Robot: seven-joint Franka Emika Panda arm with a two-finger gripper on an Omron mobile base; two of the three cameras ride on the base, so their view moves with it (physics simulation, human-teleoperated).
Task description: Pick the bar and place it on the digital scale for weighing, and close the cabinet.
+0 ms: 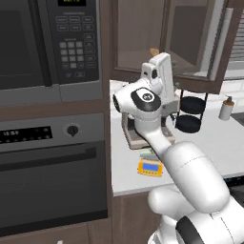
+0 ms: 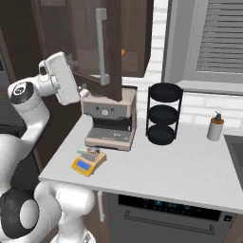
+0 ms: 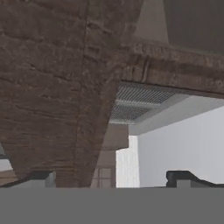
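Left base view: the cabinet (image 1: 190,43) stands open, a small orange thing (image 1: 154,51) on its shelf. The bar (image 1: 150,156) lies on the scale (image 1: 150,167) on the desk (image 1: 214,143), at 6 o'clock from the raised arm.

Right base view: bar (image 2: 90,151) on scale (image 2: 88,162), door (image 2: 102,45) open.

Hand view: the hand (image 3: 111,177) is spread wide, holding nothing, close to the door (image 3: 57,87).
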